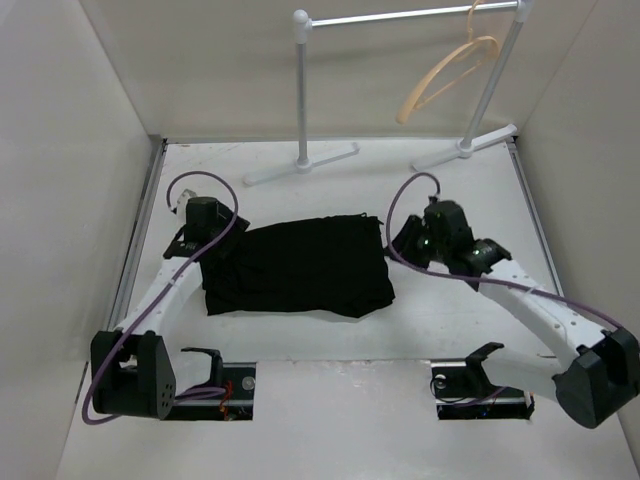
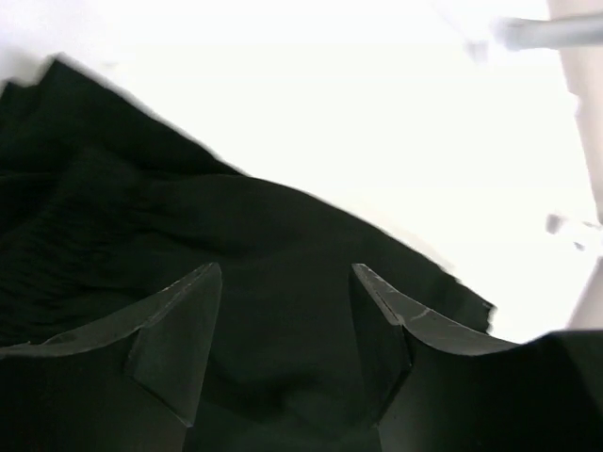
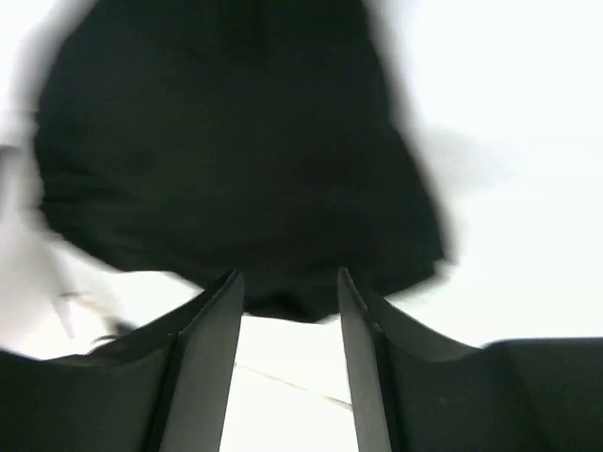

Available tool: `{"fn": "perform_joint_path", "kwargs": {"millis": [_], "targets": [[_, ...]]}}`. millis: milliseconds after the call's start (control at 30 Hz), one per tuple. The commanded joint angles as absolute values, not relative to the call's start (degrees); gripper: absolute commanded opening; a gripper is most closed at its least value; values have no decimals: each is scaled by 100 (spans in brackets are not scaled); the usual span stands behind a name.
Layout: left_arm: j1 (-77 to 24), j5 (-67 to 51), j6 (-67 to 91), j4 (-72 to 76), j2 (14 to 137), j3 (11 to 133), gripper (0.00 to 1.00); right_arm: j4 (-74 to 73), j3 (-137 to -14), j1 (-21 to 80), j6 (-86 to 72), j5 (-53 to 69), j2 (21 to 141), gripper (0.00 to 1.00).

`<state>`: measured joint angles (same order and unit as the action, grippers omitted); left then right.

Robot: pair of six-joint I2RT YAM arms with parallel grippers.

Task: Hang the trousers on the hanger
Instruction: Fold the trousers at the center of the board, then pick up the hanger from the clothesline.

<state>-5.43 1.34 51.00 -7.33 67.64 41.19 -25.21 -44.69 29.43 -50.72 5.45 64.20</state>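
Grasping looks to be the step in hand. The plain black soft-fabric trousers (image 1: 300, 265) lie folded on the white bench (image 1: 330, 340), beneath the left end effector (image 2: 285, 282) and just ahead of the right end effector (image 3: 287, 282). Both stand partly open, holding nothing. Next, the right one must reach up to the thin tan wooden hanger (image 1: 445, 72), well beyond both.

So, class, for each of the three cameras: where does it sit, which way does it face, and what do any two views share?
Top external: fixed above and behind the bases, facing down across the table at the trousers, rail and hanger; left arm and right arm show.
Left wrist: on the left arm, looking past its open jaws onto the trousers.
Right wrist: on the right arm, looking past its open jaws at the trousers' edge.
Shared: all three see the trousers.
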Motion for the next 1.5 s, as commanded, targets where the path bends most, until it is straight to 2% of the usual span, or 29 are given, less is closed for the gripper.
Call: {"fn": "perform_joint_path", "kwargs": {"millis": [0, 67, 100, 167, 200, 300, 367, 433, 500, 600, 833, 967, 1100, 1233, 1467], "targets": [[-873, 132, 4931, -905, 6557, 4570, 53, -2576, -5928, 2590, -4519, 509, 6362, 38], [-1233, 193, 4869, -949, 6592, 4675, 49, -2435, -6860, 2230, -4168, 597, 6617, 17], [-1444, 219, 4843, -949, 6618, 4719, 45, -2391, -7221, 2080, -4079, 659, 6749, 11], [-1813, 281, 4790, -949, 6653, 4764, 33, -2268, -8213, 1694, -3798, 904, 7152, 6], [-2067, 377, 4773, -967, 6653, 4772, 22, -2181, -8627, 1500, -3727, 940, 7381, 7], [-2604, 737, 4729, -1081, 6618, 4781, 13, -2039, -9630, 1069, -3726, 1063, 8066, 24], [-2938, 940, 4720, -1160, 6583, 4764, 14, -2004, -10262, 875, -3744, 1116, 8532, 45], [-3176, 1045, 4720, -1178, 6548, 4711, 15, -2109, -10895, 743, -3770, 1160, 9007, 57], [-3317, 1063, 4746, -1178, 6522, 4650, 18, -2188, -11414, 629, -3788, 1213, 9455, 63], [-3379, 1028, 4755, -1178, 6539, 4606, 20, -2434, -12127, 497, -3858, 1335, 10044, 64], [-3002, 844, 4729, -1178, 6513, 4562, 21, -2532, -12805, 426, -3920, 1784, 10678, 55], [-3010, 844, 4755, -1152, 6548, 4413, 21, -2409, -12736, 435, -3964, 1898, 10740, 40], [-3028, 853, 4790, -1107, 6557, 4333, 22, -2058, -12604, 444, -4130, 2038, 10766, 31], [-2984, 844, 4799, -1099, 6504, 4333, 22, -1829, -12542, 444, -4333, 2215, 10784, 15], [-2922, 826, 4808, -1108, 6399, 4386, 26, -1503, -12525, 461, -4272, 2461, 10381, 10]]}}
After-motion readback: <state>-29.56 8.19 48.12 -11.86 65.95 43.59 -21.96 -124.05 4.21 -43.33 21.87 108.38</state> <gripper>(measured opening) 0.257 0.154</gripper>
